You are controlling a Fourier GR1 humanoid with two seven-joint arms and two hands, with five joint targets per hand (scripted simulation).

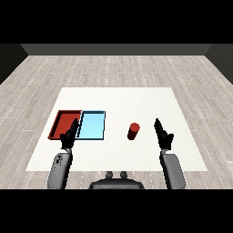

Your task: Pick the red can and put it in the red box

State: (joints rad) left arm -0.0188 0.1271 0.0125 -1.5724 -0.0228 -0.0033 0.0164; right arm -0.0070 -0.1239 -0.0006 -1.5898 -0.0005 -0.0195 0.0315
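- The red can (133,131) stands upright on the white surface (136,98), right of the two trays and a little nearer to us than the surface's middle.
- We see the can apart from both hands; nothing touches it.
- Our right hand (163,135) is the closer one: it hovers to the right of the can, near it, with a strip of bare surface between them.
- The fingers (158,124) of that hand point forward and away from us, fairly straight and relaxed, and they hold nothing.
- The can's top sits at about the same height in the view as those fingers, so the can lies to their left rather than ahead of them.
- Our left hand (68,137) is well apart from the can, on the far side of the light blue tray (92,126).
- Its fingers also reach forward, straight enough to read as open, and they carry nothing; their tips overlap the right part of the red tray (61,124) in the view, though we cannot tell whether they touch it.
- The red tray lies at the left of the surface, with the light blue tray just beside it on its right, their long sides touching or nearly so.
- The light blue tray lies between the red tray and the can.
- Both grey forearms come in from the lower corners of the view.
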